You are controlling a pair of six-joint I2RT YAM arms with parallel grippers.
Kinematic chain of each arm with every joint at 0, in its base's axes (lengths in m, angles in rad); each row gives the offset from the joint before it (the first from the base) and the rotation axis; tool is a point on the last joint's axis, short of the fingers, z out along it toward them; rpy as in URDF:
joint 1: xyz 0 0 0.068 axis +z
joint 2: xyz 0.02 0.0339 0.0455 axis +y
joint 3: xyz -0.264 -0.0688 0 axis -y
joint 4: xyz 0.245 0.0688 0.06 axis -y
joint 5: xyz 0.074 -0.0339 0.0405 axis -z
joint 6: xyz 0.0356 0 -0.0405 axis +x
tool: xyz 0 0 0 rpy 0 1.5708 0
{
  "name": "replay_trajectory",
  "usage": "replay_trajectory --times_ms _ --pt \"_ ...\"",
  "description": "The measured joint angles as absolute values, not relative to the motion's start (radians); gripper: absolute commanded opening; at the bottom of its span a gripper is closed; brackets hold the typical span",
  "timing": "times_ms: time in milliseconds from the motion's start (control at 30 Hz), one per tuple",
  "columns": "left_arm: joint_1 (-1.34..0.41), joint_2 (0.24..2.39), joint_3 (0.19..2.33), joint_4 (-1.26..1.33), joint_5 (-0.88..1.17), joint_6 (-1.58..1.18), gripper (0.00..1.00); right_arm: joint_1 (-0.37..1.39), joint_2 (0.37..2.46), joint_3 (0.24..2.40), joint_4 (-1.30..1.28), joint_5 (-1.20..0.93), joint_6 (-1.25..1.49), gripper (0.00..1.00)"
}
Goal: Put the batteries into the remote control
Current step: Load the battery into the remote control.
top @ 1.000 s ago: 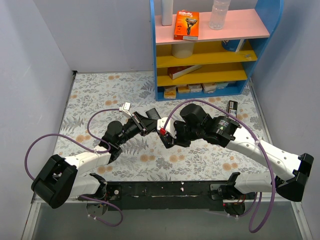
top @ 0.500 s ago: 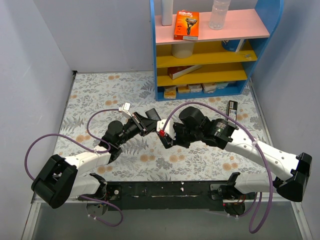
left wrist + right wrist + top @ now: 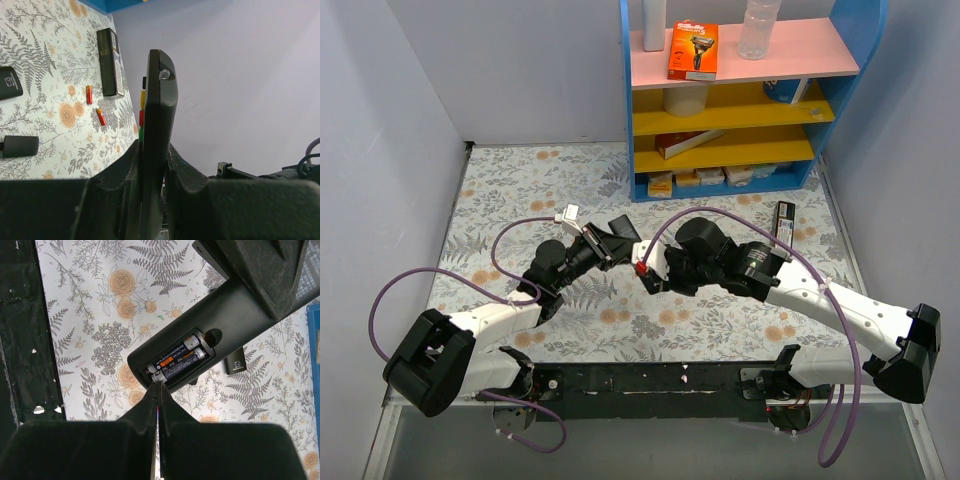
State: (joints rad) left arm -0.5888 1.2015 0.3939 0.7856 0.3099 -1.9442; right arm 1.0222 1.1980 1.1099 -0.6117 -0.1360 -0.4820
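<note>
Since the action is up in the air over the middle of the floral table (image 3: pixel 520 180), nothing really blocks the arms. The blue shelf unit (image 3: pixel 730 110) stands at the far edge, well apart from them, with an orange box (image 3: pixel 693 50) and a clear bottle (image 3: pixel 758 28) on its top board.

Down on the cloth lies a black box with pale labels. One red battery (image 3: pixel 89 94) sits just beside it and another red cell (image 3: pixel 101 117) is near that one. Two small black flat pieces are also there, one rounded piece (image 3: pixel 10 82) and one rectangular piece (image 3: pixel 19 146); can't tell what either is.

The remote control (image 3: pixel 159 100) is off the table, clamped in the left gripper (image 3: pixel 154 150), whose fingers squeeze it from both sides. From the left wrist it shows edge-on, long axis pointing straight away from the gripper, with the coloured buttons facing the table. From the right wrist its back faces up and the body runs diagonally, free end at lower left, held end at upper right.

The battery bay is open with the seated batteries (image 3: pixel 177 360) lying lengthwise side by side.

The right gripper (image 3: pixel 157 387) has its fingers pressed together on nothing, tips right at the free-end edge of the bay.

Count: one remote, two cells loaded, two red ones loose.
</note>
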Motion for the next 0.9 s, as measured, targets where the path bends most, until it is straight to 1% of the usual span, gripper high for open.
replay_trajectory --times_ms 267,433,633,900 --pt "-0.583 1.203 0.415 0.750 0.291 -1.919 0.00 1.024 1.234 1.114 -0.596 -0.069 -0.451 0.02" --pt "-0.575 1.203 0.452 0.687 0.283 -1.872 0.00 1.025 1.309 1.169 -0.630 -0.025 -0.398 0.03" --pt "-0.575 1.203 0.486 0.620 0.289 -1.783 0.00 1.021 1.409 1.252 -0.706 -0.023 -0.311 0.06" --pt "-0.575 1.196 0.490 0.569 0.316 -1.712 0.00 1.018 1.496 1.306 -0.759 -0.064 -0.216 0.15"
